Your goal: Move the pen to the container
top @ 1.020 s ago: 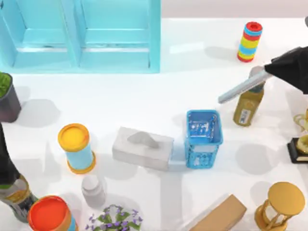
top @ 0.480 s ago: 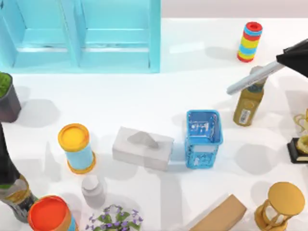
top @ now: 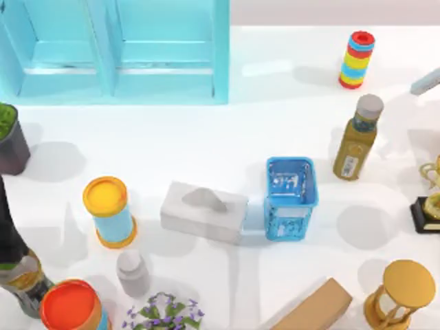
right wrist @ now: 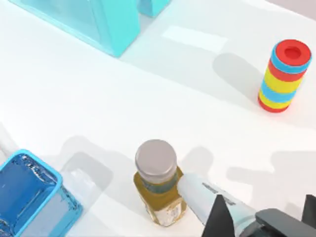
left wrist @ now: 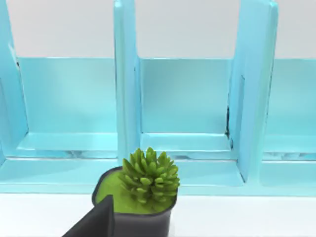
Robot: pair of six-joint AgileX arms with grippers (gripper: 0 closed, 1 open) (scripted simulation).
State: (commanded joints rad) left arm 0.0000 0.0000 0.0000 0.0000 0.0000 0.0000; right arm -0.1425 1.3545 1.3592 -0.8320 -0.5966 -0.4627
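The pen (top: 426,81) pokes into the top view at the far right edge as a pale grey barrel end, slanted, lifted clear of the surface (top: 206,144) and well apart from the blue basket (top: 291,198), which stands right of centre with its open mouth up and nothing in it. In the right wrist view the pen's light barrel (right wrist: 212,196) runs out from the right gripper (right wrist: 264,224), whose dark jaws are pinching it on both sides, and its free end hangs just beside the amber bottle (right wrist: 159,182) with the grey cap; I cannot tell whether the two touch. The blue basket (right wrist: 29,195) shows off to one corner of that view, and the striped ring stack (right wrist: 284,75) stands farther off on the surface. From above, the amber bottle (top: 357,137) stands upright to the right of the basket and the ring stack (top: 356,59) stands beyond it, near the far right. A grey tissue box (top: 204,211) lies just left of the basket, apart from it. The left arm (top: 8,234) is parked at the near left edge; a dark part of it (left wrist: 94,222) shows in the left wrist view beside the potted succulent (left wrist: 147,183), with the turquoise shelf unit (left wrist: 187,108) behind, and whether its jaws are spread or together I cannot tell.
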